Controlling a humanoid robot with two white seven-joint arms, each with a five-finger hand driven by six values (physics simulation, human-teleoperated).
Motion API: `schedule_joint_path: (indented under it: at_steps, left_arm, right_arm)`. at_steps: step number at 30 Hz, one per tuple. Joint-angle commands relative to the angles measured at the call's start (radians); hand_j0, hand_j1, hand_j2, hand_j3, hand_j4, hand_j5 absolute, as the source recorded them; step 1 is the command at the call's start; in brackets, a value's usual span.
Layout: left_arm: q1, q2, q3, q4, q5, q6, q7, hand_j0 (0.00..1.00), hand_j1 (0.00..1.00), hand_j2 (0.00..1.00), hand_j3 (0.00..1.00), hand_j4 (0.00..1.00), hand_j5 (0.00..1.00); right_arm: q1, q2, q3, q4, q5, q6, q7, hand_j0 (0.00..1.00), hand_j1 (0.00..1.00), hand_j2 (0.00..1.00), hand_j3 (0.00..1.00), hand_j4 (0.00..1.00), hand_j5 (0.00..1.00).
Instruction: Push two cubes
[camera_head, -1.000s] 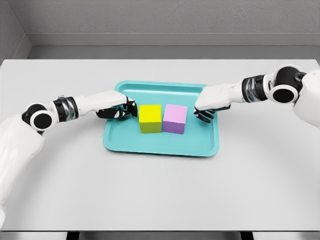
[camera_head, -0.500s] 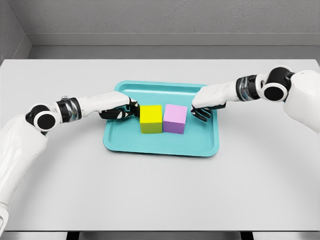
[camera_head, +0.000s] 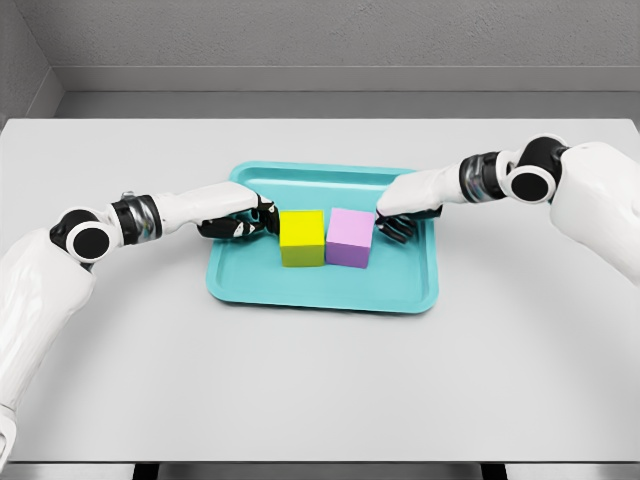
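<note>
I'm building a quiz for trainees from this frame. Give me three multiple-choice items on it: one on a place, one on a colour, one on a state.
1. Where do the cubes sit?
A on the bare table
B in the teal tray
C stacked

2. Which cube is nearer the left hand?
A yellow
B pink
C blue

3. How do the two cubes stand?
A far apart
B side by side, close together
C tipped over

Answers:
B, both rest inside the teal tray.
A, the yellow cube is next to the left hand.
B, the pink cube stands right beside it, near the right hand.
</note>
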Motion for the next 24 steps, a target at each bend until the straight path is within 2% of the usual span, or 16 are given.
schedule_joint_path:
  at_steps: [1,24]
  left_arm:
    - [0.0,-0.001,0.003,0.006,0.007,0.002,0.0,0.46,0.46,0.46,0.46,0.46,0.46]
    - [-0.009,-0.019,-0.001,0.007,0.009,0.002,0.0,0.48,0.48,0.48,0.48,0.48,0.48]
  right_arm:
    - [0.0,0.01,-0.002,0.008,-0.001,0.002,0.0,0.1,0.1,0.1,0.1,0.1,0.1]
    - [-0.002,0.024,-0.005,0.012,0.001,0.002,0.0,0.1,0.1,0.1,0.1,0.1,0.1]
